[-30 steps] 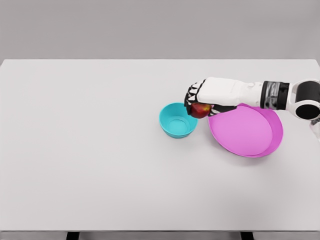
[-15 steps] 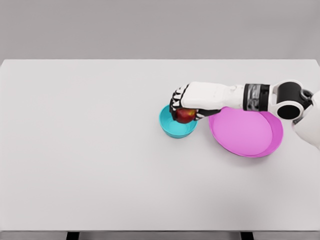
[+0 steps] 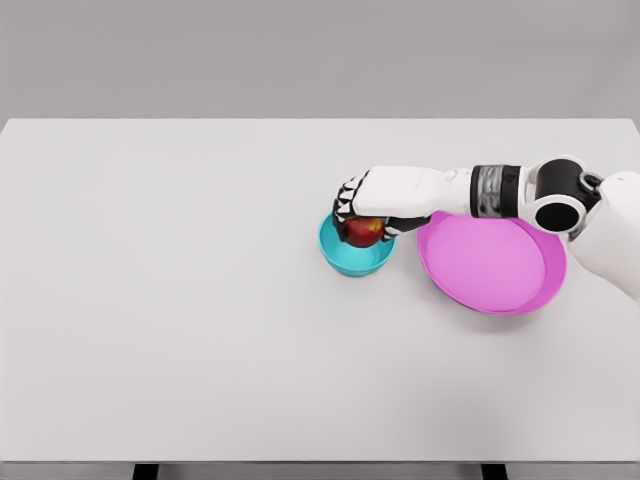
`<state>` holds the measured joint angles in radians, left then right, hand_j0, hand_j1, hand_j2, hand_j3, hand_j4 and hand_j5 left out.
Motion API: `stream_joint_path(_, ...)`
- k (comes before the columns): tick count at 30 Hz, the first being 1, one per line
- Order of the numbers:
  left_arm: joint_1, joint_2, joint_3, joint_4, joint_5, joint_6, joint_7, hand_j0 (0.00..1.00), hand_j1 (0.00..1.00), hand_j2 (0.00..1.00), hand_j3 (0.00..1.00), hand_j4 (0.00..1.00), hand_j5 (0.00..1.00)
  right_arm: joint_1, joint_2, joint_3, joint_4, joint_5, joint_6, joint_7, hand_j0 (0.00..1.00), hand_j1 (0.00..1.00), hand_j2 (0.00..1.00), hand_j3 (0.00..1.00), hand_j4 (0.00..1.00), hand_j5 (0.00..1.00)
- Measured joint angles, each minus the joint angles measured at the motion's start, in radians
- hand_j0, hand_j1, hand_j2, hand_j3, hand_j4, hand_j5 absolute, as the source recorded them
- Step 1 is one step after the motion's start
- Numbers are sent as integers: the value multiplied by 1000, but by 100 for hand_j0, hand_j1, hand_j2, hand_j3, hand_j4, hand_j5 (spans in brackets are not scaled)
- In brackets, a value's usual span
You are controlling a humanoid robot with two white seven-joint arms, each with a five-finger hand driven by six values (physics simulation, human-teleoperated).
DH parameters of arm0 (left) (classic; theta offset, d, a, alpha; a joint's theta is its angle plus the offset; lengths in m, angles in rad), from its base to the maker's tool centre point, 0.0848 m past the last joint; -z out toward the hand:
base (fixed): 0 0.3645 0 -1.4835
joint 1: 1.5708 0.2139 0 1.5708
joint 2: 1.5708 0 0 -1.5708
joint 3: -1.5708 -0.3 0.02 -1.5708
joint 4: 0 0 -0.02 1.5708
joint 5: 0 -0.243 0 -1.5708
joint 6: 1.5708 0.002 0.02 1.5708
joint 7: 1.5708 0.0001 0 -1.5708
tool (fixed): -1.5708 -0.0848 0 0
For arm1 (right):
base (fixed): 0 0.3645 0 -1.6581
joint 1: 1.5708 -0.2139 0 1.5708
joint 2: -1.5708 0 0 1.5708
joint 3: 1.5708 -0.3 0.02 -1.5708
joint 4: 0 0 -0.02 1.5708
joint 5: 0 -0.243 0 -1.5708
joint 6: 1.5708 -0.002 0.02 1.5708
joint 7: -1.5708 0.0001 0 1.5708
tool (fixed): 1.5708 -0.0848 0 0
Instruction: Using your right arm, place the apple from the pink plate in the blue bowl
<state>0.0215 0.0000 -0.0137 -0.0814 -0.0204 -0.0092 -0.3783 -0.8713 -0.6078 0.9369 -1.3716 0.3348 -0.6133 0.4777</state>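
While fingers (image 3: 352, 200) clasp it, round apple (image 3: 364, 232) tops bowl (image 3: 340, 256).

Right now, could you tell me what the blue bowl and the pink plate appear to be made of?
Blue bowl: likely moulded plastic; uniform turquoise, smooth, soft sheen, though this is only a render. Pink plate: probably plastic too; flat even pink, matte, thin raised rim. Glazed ceramic can't be ruled out.

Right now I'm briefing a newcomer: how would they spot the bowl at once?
On the white table, look right of centre, where the right hand holds the apple. Directly beneath sits the blue bowl, small, deep and turquoise, unlike the wide, flat pink plate to its right.
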Motion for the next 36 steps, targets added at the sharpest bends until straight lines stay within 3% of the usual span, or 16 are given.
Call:
stream_joint_path(1, 0, 0, 0, 0, 0, 0, 0, 100, 100, 100, 100, 100, 100, 0, 1, 0, 2, 0, 0, 0, 54, 54, 54, 54, 54, 54)
stream_joint_path(3, 0, 0, 0, 0, 0, 0, 0, 100, 100, 100, 100, 100, 100, 0, 2, 1, 5, -1, 0, -1, 100, 100, 100, 100, 100, 100)
stream_joint_path(14, 0, 0, 0, 0, 0, 0, 0, 100, 100, 100, 100, 100, 100, -3, 0, -5, 1, -2, 0, -1, 100, 100, 100, 100, 100, 100)
stream_joint_path(17, 0, 0, 0, 0, 0, 0, 0, 100, 100, 100, 100, 100, 100, 6, -27, -58, -39, -5, 0, 25, 100, 100, 100, 100, 100, 100)
stream_joint_path(20, 0, 0, -1, 0, -1, 0, 0, 100, 100, 100, 100, 100, 100, 75, -97, -169, -107, -12, -1, 71, 100, 100, 100, 100, 100, 100)
stream_joint_path(25, 0, 0, 0, 0, 0, 0, 0, 100, 100, 100, 100, 100, 100, 276, -160, -498, -124, -34, -2, 122, 100, 100, 100, 100, 100, 100)
stream_joint_path(28, 0, 0, 0, 0, 0, 0, 0, 100, 100, 100, 100, 100, 100, 404, -88, -727, -119, -52, 1, 129, 100, 100, 100, 100, 100, 100)
stream_joint_path(30, 0, 0, 0, 0, 0, 0, 0, 100, 100, 100, 100, 100, 100, 440, -49, -824, -117, -50, -1, 131, 100, 100, 100, 100, 100, 100)
stream_joint_path(36, 0, 0, 0, 0, 0, 0, 0, 100, 100, 100, 100, 100, 100, 482, -3, -914, -102, -50, -1, 133, 100, 100, 100, 100, 100, 100)
